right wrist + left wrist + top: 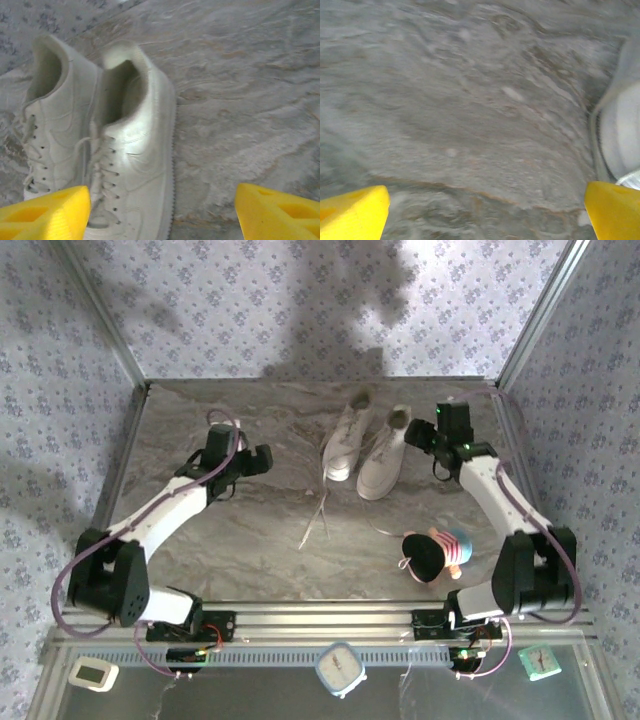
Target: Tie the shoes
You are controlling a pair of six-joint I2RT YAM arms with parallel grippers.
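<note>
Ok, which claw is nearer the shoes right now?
Right. The right claw is close beside the shoes, on their right side; the left claw stands farther off on their left, with bare table between.

Left wrist view blurred, shoe (620, 135) cut by right edge; right wrist view crops toes.

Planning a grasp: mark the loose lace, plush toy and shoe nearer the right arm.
loose lace (313, 520), top view, mid-length
plush toy (428, 555), top view, black head
shoe nearer the right arm (384, 455), top view, laced upper
</note>
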